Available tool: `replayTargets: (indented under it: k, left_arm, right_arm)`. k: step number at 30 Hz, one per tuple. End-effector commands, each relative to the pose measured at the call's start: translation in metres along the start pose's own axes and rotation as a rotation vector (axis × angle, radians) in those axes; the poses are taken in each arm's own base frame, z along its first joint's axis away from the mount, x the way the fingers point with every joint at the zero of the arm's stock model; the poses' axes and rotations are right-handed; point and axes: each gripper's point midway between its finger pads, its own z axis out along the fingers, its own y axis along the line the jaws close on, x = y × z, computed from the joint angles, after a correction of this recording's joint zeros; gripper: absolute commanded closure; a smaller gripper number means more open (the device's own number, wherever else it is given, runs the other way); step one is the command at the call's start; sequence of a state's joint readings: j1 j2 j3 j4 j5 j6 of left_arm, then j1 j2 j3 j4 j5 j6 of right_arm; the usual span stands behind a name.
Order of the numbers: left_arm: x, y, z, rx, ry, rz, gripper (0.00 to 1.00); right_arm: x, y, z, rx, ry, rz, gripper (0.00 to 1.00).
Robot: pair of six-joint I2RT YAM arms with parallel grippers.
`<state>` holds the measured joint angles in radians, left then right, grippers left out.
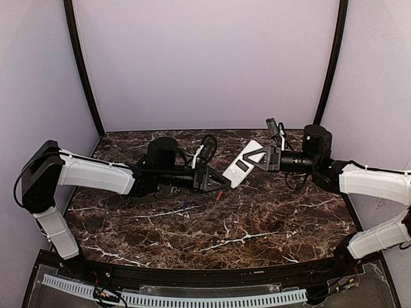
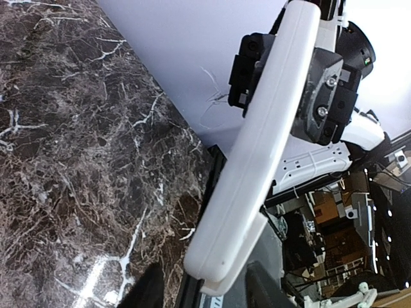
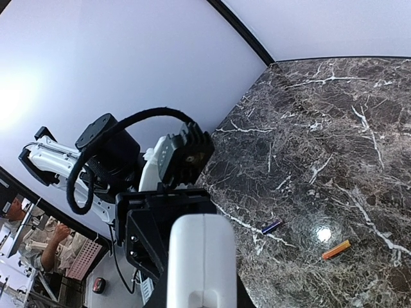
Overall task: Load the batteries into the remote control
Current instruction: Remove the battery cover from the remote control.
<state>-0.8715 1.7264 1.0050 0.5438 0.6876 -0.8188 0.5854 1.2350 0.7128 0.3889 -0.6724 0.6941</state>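
From above, the right pincer (image 1: pixel 270 157) pinches the upper-right end of the remote control (image 1: pixel 246 165), whose long axis slants down-left to the spread left pincer (image 1: pixel 220 182). The orange battery (image 1: pixel 219 192) lies just below that pincer, the blue battery (image 1: pixel 185 206) further lower-left on the bench (image 1: pixel 276 218). The left wrist view shows the remote control's near end between parted fingers (image 2: pixel 149 290), ungripped, and the right wrist view has both batteries at lower right, nearer the left arm.

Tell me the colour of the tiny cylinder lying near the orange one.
Dark blue-purple cylinder; right wrist view shows it best.
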Motion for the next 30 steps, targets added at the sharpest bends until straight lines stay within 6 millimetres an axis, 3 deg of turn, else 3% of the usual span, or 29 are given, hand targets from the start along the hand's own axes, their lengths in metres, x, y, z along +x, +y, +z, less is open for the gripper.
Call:
replayTargets:
  k: [1, 4, 8, 13, 20, 30]
  left_arm:
    - [-0.005, -0.007, -0.003, 0.023, -0.027, 0.014, 0.47]
    - [-0.011, -0.009, -0.002, 0.029, -0.04, 0.012, 0.42]
    - [-0.015, -0.008, 0.003, 0.031, -0.049, -0.007, 0.44]
    - [-0.015, -0.005, 0.006, 0.032, -0.045, -0.022, 0.54]
    - [-0.01, -0.001, 0.005, 0.026, -0.031, -0.034, 0.81]
    - [-0.006, -0.002, 0.003, 0.035, -0.025, -0.035, 0.92]
  right_arm:
    - [-0.001, 0.009, 0.0, -0.045, -0.012, -0.016, 1.0]
    - [-0.001, 0.009, 0.001, -0.055, -0.012, -0.01, 1.0]
    - [0.001, 0.008, 0.003, -0.062, -0.008, 0.002, 1.0]
    - [0.001, 0.006, 0.003, -0.051, -0.007, -0.002, 1.0]
    - [-0.003, 0.005, -0.001, -0.011, -0.019, -0.03, 1.0]
    - [-0.006, -0.004, -0.005, 0.054, -0.039, -0.028, 1.0]
